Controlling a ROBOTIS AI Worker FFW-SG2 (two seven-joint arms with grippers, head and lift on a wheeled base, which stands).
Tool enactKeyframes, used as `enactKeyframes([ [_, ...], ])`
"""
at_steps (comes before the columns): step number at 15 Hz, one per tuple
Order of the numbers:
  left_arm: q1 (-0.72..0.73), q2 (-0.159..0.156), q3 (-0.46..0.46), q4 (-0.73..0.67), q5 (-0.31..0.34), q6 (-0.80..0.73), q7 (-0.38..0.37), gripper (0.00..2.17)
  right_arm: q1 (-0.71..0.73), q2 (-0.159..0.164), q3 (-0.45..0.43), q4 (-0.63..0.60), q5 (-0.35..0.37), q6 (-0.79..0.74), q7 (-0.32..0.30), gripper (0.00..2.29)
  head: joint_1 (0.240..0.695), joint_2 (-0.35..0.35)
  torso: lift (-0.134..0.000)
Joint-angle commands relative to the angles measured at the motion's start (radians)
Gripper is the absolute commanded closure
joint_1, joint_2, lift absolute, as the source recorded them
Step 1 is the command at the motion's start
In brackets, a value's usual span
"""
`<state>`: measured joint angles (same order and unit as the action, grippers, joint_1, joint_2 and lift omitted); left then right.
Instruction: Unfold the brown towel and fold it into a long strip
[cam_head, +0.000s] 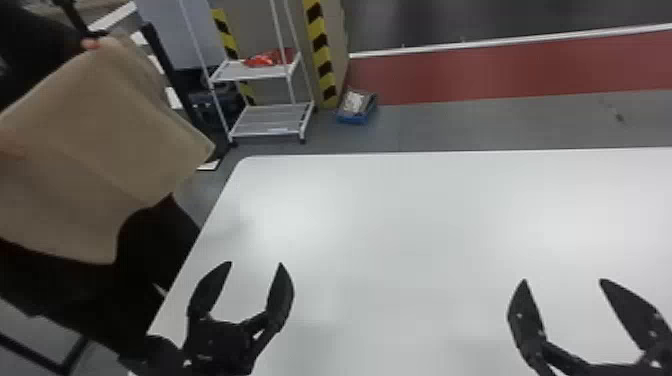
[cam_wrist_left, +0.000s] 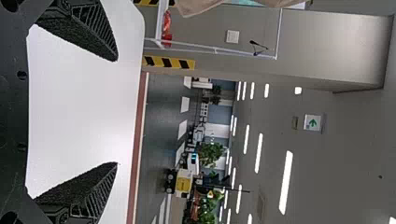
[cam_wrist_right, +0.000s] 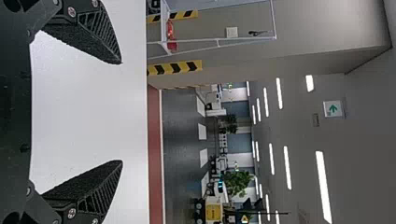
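While the brown cloth towel (cam_head: 110, 135) is in a person's hands at the far left of the head view, the robot's part of the task has yet to begin, as I judge it. The towel is up off the surface, past the table's left edge; one hand (cam_head: 10, 145) lies along its left side, and fingertips (cam_head: 90, 44) show at its top. Layers seem to overlap near the lower edge, so it is probably partly folded, though blur hides the count.

Next rightward: the left black two-fingered gripper (cam_head: 256, 263), over the near left part of the smooth white table (cam_head: 400, 215). Jaws wide apart, nothing between them. Farther right, the right black two-fingered gripper (cam_head: 563, 281), over the near side of the table; jaws likewise well apart, no cloth between.

Step in hand, judged: handover or laying-out by the person, ahead of unfolding. Next move calls for the towel to be put on the table within reach of both grippers; both arms should wait clear of the hands. After that, pinch a free edge or corner, open the cloth flat, then fold lengthwise into the strip. Risk: closing on several layers at once, which would drag the bundle instead of opening it.
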<state>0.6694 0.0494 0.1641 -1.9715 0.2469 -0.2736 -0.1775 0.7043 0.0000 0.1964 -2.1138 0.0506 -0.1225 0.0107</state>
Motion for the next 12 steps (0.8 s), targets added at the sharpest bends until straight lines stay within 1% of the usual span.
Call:
enactKeyframes([
  [1, -0.001, 0.001, 0.003, 0.0, 0.0, 0.0, 0.0, 0.08, -0.002, 0.001, 0.0, 0.0, 0.0, -0.001, 0.0, 0.13, 0.695, 0.262, -0.116],
  [12, -0.001, 0.001, 0.006, 0.007, 0.0, -0.003, -0.002, 0.08, -0.005, 0.001, 0.002, 0.014, 0.0, -0.007, -0.002, 0.13, 0.695, 0.268, -0.116],
])
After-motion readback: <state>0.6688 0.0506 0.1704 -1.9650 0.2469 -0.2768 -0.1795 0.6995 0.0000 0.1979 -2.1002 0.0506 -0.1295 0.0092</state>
